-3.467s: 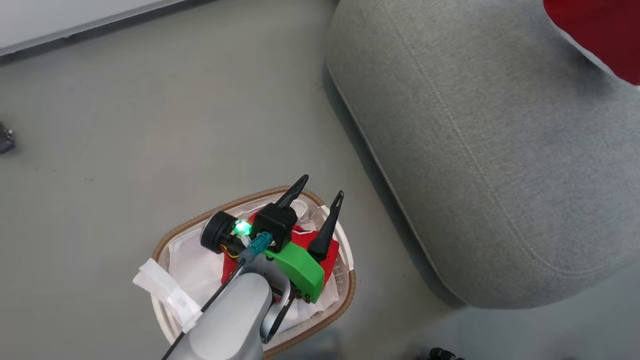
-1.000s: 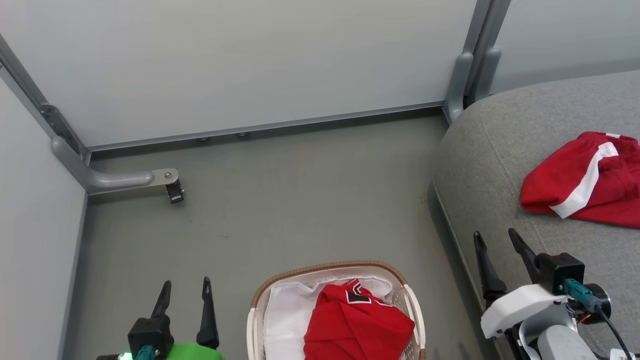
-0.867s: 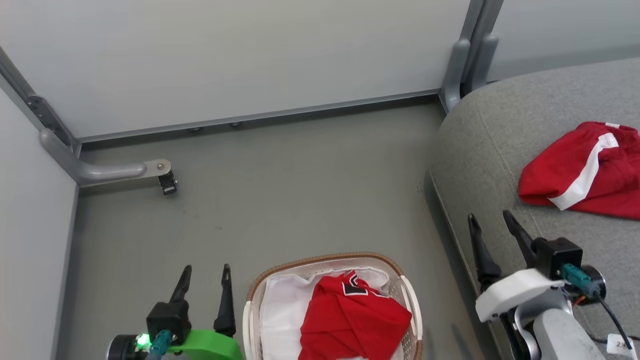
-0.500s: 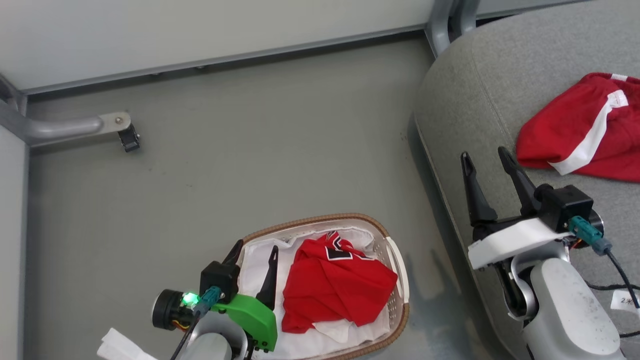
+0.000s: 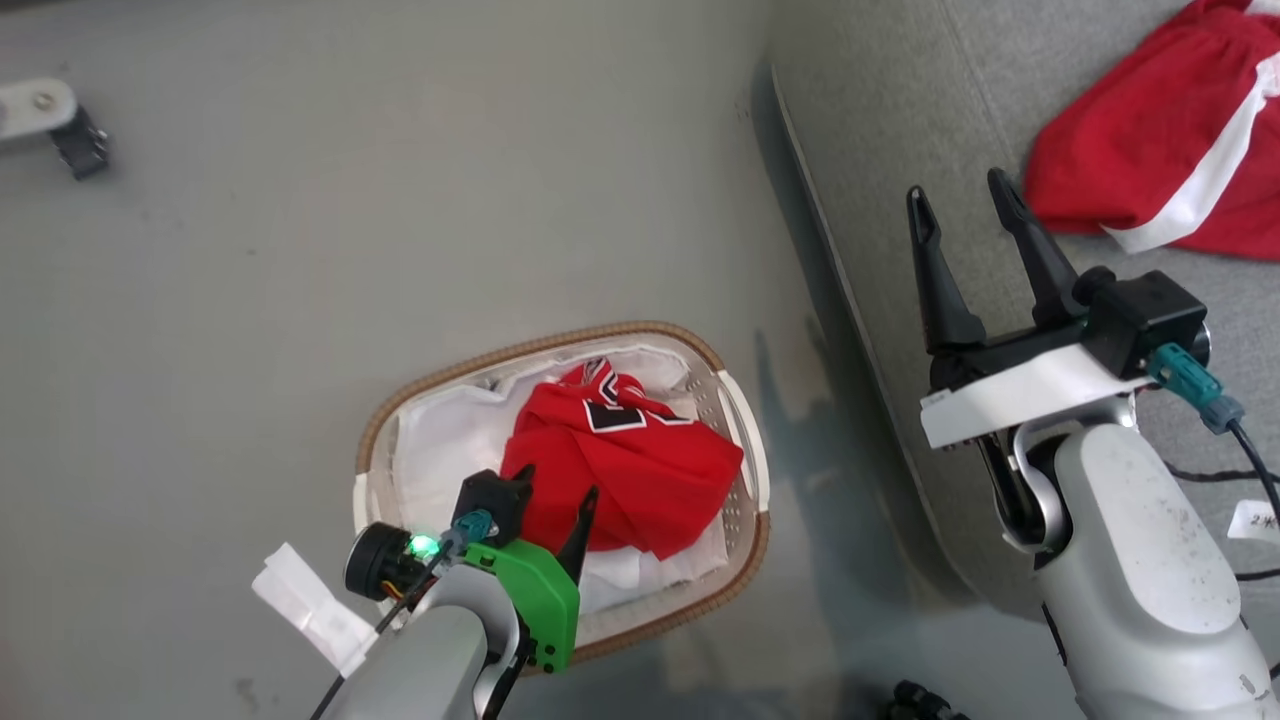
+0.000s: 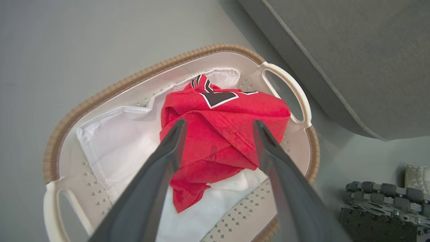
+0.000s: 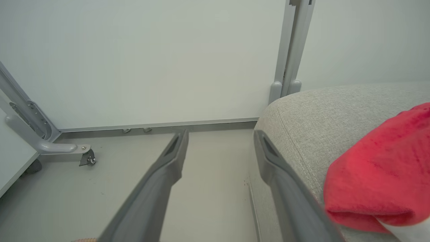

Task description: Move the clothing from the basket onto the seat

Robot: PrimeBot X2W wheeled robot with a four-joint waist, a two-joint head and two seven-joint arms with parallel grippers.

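1. Left gripper [image 5: 555,487] has swung from left of the basket to over its inside; jaws open, empty.
2. Jersey [image 5: 640,455] lies bunched straight ahead of the jaws, in the basket's seat-side half, with no clear long axis.
3. Left arm is nearer. Right gripper [image 5: 956,187] is open over the seat [image 5: 880,120] edge, where the shorts [image 5: 1120,150] already lie.

My left gripper [image 5: 558,480] has swung in from the floor [image 5: 300,250] left of the basket [image 5: 640,324] and now hangs over its near side, fingers [image 6: 161,161] apart, tips framing the red jersey [image 5: 640,460]. My head has tipped downward, so basket and seat [image 5: 900,100] sit higher in its view.
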